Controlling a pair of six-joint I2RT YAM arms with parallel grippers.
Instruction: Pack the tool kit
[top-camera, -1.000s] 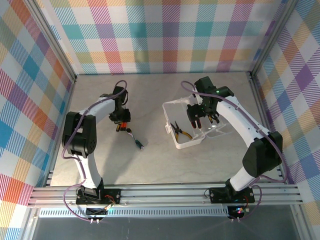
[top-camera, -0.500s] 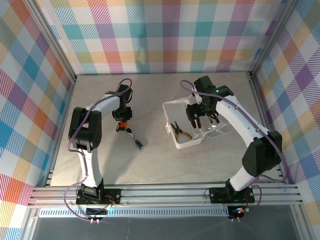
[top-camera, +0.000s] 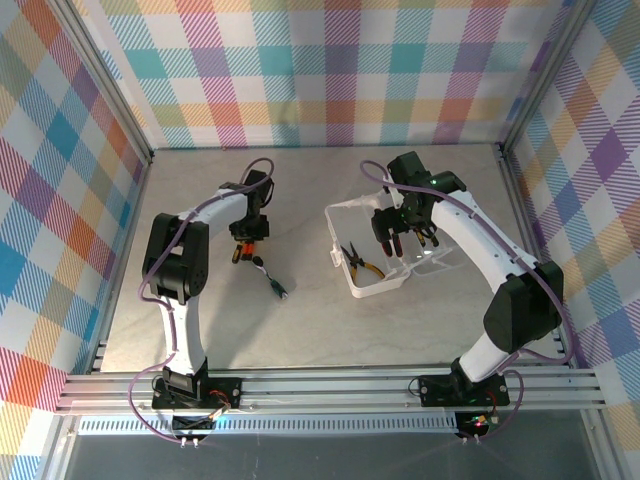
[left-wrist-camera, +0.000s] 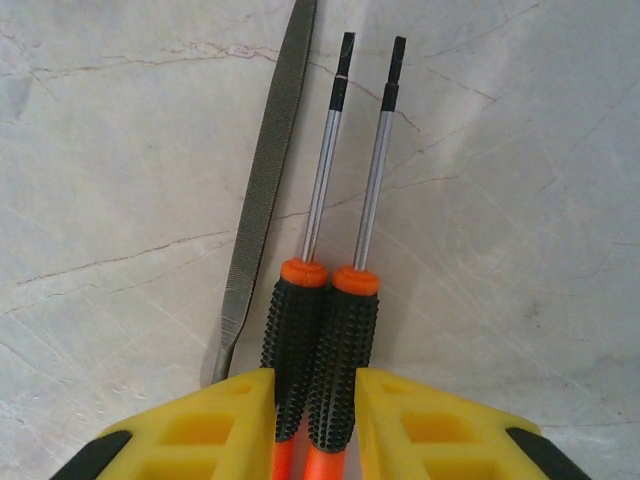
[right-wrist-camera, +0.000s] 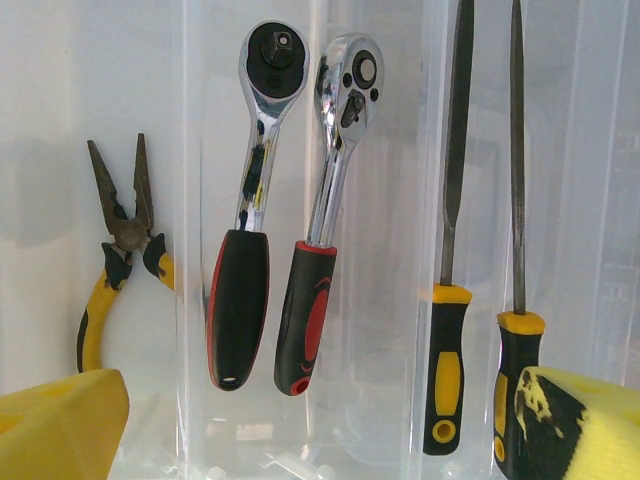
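My left gripper (left-wrist-camera: 315, 395) grips the two screwdrivers (left-wrist-camera: 320, 335) from either side. They lie side by side, touching, on my table (left-wrist-camera: 520, 200), with a file (left-wrist-camera: 262, 190) just left of them. Well to their right sits the case (top-camera: 378, 289), holding pliers (right-wrist-camera: 118, 250) at left, two ratchets (right-wrist-camera: 255, 180) in the middle and two slim tools (right-wrist-camera: 452, 200) at right.

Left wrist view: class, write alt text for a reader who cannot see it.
Two screwdrivers with black grips lie side by side, pinched between the left hand's yellow fingers. A grey file lies beside them on the pale table.
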